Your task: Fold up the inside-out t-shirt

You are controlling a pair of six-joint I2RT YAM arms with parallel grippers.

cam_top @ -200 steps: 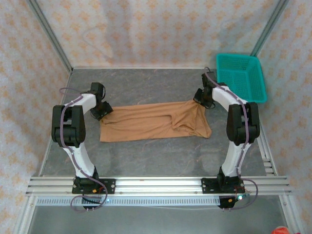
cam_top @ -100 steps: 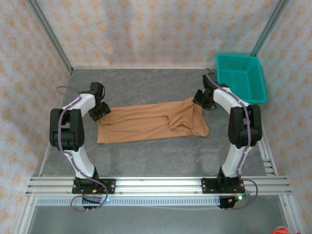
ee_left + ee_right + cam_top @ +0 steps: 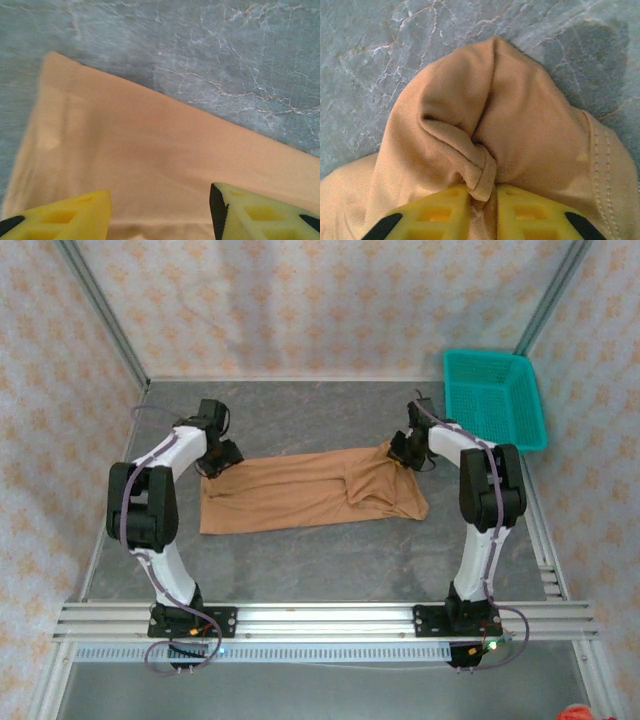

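Grasping underway: right gripper (image 3: 482,192) clamps the t-shirt (image 3: 310,490) at its far-right fold; left gripper (image 3: 160,200), jaws apart, should next pinch the far-left edge.

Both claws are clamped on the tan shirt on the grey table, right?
Not quite. Only the right gripper is clamped on the t-shirt. The left wrist view shows the left gripper open, with its fingers apart over the cloth.

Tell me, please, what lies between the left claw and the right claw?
The shirt lies stretched along the table between the left claw and the right claw, as the top view shows; the right claw pinches one end.
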